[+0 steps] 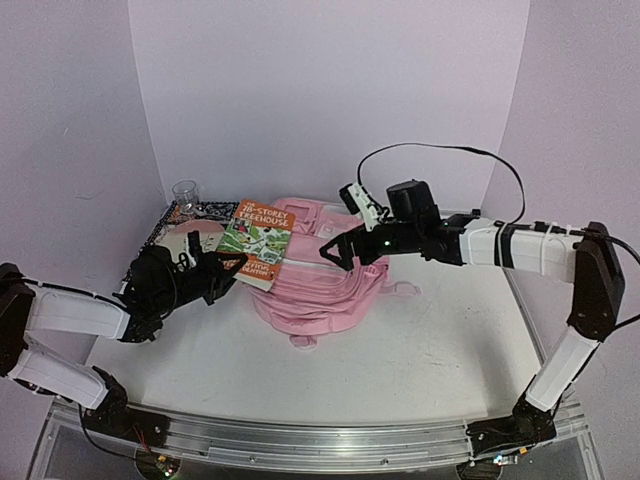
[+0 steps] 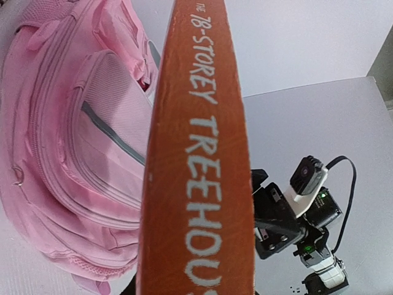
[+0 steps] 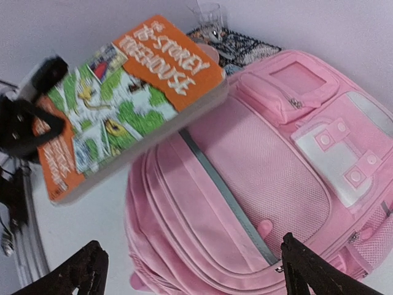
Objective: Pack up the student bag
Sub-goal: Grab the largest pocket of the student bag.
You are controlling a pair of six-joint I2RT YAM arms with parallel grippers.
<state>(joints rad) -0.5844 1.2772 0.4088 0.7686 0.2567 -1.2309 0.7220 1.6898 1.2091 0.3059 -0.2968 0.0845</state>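
Top view: student bag (image 1: 322,292) lies flat on the white surface (image 1: 440,350), about centre, a bit toward 12 o'clock, front pockets facing up. Pale pink, several zips, and a grey zip line runs across the front panel.

L arm comes in from 8 o'clock. Left hand (image 1: 232,266) is clamped on the long spine edge of a book (image 1: 256,240) with an orange and green cover, title "The 78-Storey Treehouse". The book is held tilted, cover up, at approx 10 o'clock of the bag. Its far end reaches over the bag's 10 o'clock rim. Can't tell if it touches the fabric. In the L wrist view the orange spine fills the middle of the picture, with the bag at 9 o'clock of it.

R arm reaches in from 3 o'clock. Right hand (image 1: 336,250) hangs over the bag's middle, toward its 3 o'clock side, fingers (image 3: 86,270) spread wide apart, nothing between them. R wrist view looks down between the two fingertips onto the mesh front pocket and the book, w/ the left hand gripping the book at 9 o'clock.

Back corner at 10 o'clock: clear glass (image 1: 185,190) stands upright just beside a black-and-white patterned pad (image 1: 205,211). A pale round thing lies near them, too blurred to tell what it is.
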